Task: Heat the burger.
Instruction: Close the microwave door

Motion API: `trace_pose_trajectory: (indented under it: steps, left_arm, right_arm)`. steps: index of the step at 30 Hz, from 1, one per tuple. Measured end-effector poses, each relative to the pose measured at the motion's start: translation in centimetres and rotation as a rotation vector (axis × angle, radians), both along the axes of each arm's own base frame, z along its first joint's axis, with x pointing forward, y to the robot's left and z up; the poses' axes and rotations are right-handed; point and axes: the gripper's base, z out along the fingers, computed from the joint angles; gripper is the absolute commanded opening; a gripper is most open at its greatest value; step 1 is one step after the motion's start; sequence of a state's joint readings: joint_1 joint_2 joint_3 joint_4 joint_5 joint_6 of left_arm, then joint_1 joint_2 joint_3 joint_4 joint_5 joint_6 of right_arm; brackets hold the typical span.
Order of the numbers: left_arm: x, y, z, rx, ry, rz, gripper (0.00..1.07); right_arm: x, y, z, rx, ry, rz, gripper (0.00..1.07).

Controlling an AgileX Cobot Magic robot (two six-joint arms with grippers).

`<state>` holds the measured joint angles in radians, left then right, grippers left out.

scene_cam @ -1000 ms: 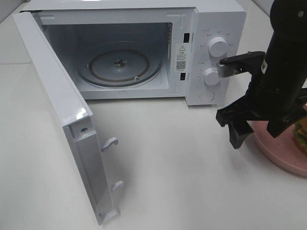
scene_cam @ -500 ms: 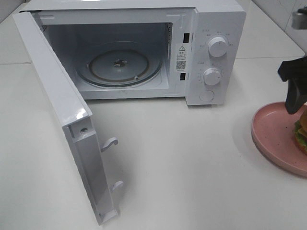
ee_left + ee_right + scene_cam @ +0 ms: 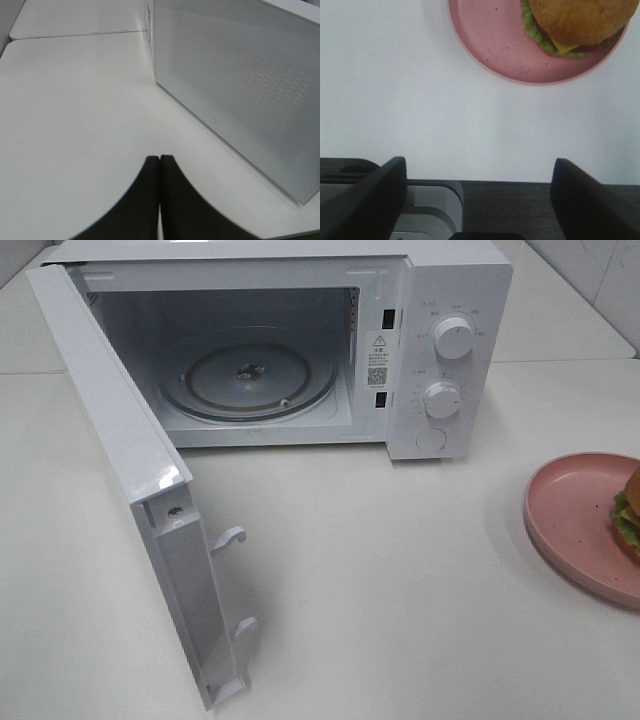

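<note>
My left claw point(image 3: 159, 200) hangs low over the white table point(image 3: 400, 590), its two dark fingers pressed together with nothing between them. Just beyond it stands a white, finely perforated panel point(image 3: 240, 95), probably the microwave's side, though from this angle I cannot be sure.

From the high camera, neither of my arms shows. At the far left the door point(image 3: 130, 470) is swung wide open, standing out toward the front, with two latch hooks on its inner edge. Behind it sits the microwave point(image 3: 450, 270), its cavity bare but for the glass turntable point(image 3: 250, 380). To the right of the cavity is the control panel with two knobs point(image 3: 453, 338), one above the other, and a round button beneath them.

Farther right, well apart from the microwave, lies the pink plate point(image 3: 570, 515), cut by the frame edge. The burger point(image 3: 629, 510) sits on it, only partly in view there.

My right claw point(image 3: 479, 200) hovers above bare table near the plate, fingers point(image 3: 375, 200) spread wide and gripping nothing. The burger's bun, lettuce and cheese show clearly from there.
</note>
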<state>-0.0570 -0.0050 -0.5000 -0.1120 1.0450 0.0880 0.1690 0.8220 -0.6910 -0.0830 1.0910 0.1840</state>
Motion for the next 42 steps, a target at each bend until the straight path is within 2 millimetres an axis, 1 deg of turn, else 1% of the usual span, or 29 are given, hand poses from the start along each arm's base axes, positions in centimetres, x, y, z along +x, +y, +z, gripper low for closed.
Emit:
trace_pose_trajectory:
  steps: [3, 4, 6, 8, 10, 11, 12, 13, 16, 18, 21, 23, 24, 25, 26, 27, 28, 30, 31, 32, 33, 34, 36, 37, 38, 39, 40, 41, 42]
  left_arm:
    - [0.0, 0.0, 0.0, 0.0, 0.0, 0.0, 0.0]
    - [0.2, 0.0, 0.0, -0.001, 0.014, -0.001, 0.0]
    - [0.4, 0.0, 0.1, -0.001, 0.022, -0.001, 0.0]
    - [1.5, -0.3, 0.9, -0.03, 0.009, -0.011, 0.0]
    - [1.9, -0.4, 1.2, -0.043, -0.011, -0.013, 0.0]
    - [2.8, -0.5, 1.8, -0.056, -0.041, -0.017, 0.0]
    - [2.8, -0.5, 1.8, -0.056, -0.041, -0.017, 0.0]
    - [3.7, -0.5, 2.2, -0.066, -0.059, -0.013, 0.0]
    - [4.3, -0.6, 2.2, -0.071, -0.053, -0.01, 0.0]
    - [6.7, -0.7, 2.4, -0.063, -0.029, -0.004, 0.0]
    - [7.4, -0.7, 2.3, -0.059, -0.012, -0.005, 0.0]
    - [10.1, -0.9, 1.8, -0.037, 0.046, -0.021, 0.0]
    - [10.1, -0.9, 1.8, -0.037, 0.046, -0.021, 0.0]
    - [10.6, -1.0, 1.7, -0.027, 0.054, -0.029, 0.0]
    - [12.0, -1.1, 1.2, -0.01, 0.085, -0.048, 0.0]
    - [12.0, -1.1, 1.2, -0.01, 0.085, -0.048, 0.0]
    - [13.4, -1.3, 0.6, 0.0, 0.115, -0.066, 0.0]
    - [14.0, -1.4, 0.4, 0.003, 0.124, -0.072, 0.0]
    - [15.3, -1.6, -0.3, 0.005, 0.143, -0.085, 0.0]
    - [15.3, -1.6, -0.3, 0.005, 0.143, -0.085, 0.0]
    - [16.6, -1.7, -0.8, 0.005, 0.149, -0.092, 0.0]
    - [16.6, -1.7, -0.8, 0.005, 0.149, -0.092, 0.0]
    - [18.4, -2.1, -2.0, 0.01, 0.179, -0.114, 0.0]
    - [18.4, -2.1, -2.0, 0.01, 0.179, -0.114, 0.0]
    - [19.2, -2.8, -2.9, 0.034, 0.206, -0.163, 0.0]
    - [19.2, -2.8, -2.9, 0.034, 0.206, -0.163, 0.0]
    - [19.6, -3.1, -3.2, 0.049, 0.218, -0.189, 0.0]
    - [20.6, -4.1, -3.9, 0.08, 0.233, -0.245, 0.0]
    - [20.6, -4.1, -3.9, 0.08, 0.233, -0.245, 0.0]
  right_arm:
    - [-0.6, -0.1, -0.3, 0.002, -0.009, 0.0, 0.76]
    - [-1.7, -0.3, -0.9, 0.003, -0.028, 0.001, 0.76]
    - [-2.1, -0.4, -1.1, 0.002, -0.04, 0.001, 0.76]
    - [-4.0, -0.8, -2.0, 0.003, -0.108, 0.003, 0.76]
    - [-4.3, -0.8, -2.0, 0.008, -0.133, 0.004, 0.76]
    - [-5.1, -1.0, -1.8, 0.015, -0.199, 0.009, 0.76]
    - [-5.1, -1.0, -1.8, 0.015, -0.199, 0.009, 0.76]
    - [-5.7, -1.1, -1.5, 0.021, -0.254, 0.014, 0.76]
    - [-6.0, -1.1, -1.3, 0.022, -0.28, 0.016, 0.76]
    - [-7.2, -1.4, -0.8, 0.016, -0.362, 0.041, 0.76]
    - [-7.6, -1.4, -0.7, 0.014, -0.383, 0.047, 0.76]
    - [-8.8, -1.6, -0.4, 0.021, -0.464, 0.051, 0.76]
    - [-8.8, -1.6, -0.4, 0.021, -0.464, 0.051, 0.76]
    - [-9.2, -1.7, -0.3, 0.025, -0.488, 0.05, 0.76]
    - [-10.0, -1.8, -0.2, 0.032, -0.537, 0.049, 0.76]
    - [-10.0, -1.8, -0.2, 0.032, -0.537, 0.049, 0.76]
    - [-10.6, -1.9, -0.1, 0.037, -0.579, 0.048, 0.76]
    - [-11.0, -2.0, -0.1, 0.04, -0.599, 0.048, 0.76]
    - [-11.5, -2.1, -0.1, 0.045, -0.633, 0.047, 0.76]
    - [-11.5, -2.1, -0.1, 0.045, -0.633, 0.047, 0.76]
    - [-12.0, -2.2, -0.2, 0.049, -0.662, 0.046, 0.76]
    - [-12.0, -2.2, -0.2, 0.049, -0.662, 0.046, 0.76]
    - [-12.6, -2.3, -0.2, 0.054, -0.696, 0.045, 0.76]
    - [-12.6, -2.3, -0.2, 0.054, -0.696, 0.045, 0.76]
    - [-12.8, -2.3, -0.2, 0.056, -0.709, 0.044, 0.76]
    - [-12.8, -2.3, -0.2, 0.056, -0.709, 0.044, 0.76]
    - [-12.9, -2.3, -0.2, 0.057, -0.714, 0.044, 0.76]
    - [-12.9, -2.3, -0.2, 0.057, -0.715, 0.044, 0.76]
    - [-12.9, -2.3, -0.2, 0.057, -0.715, 0.044, 0.76]
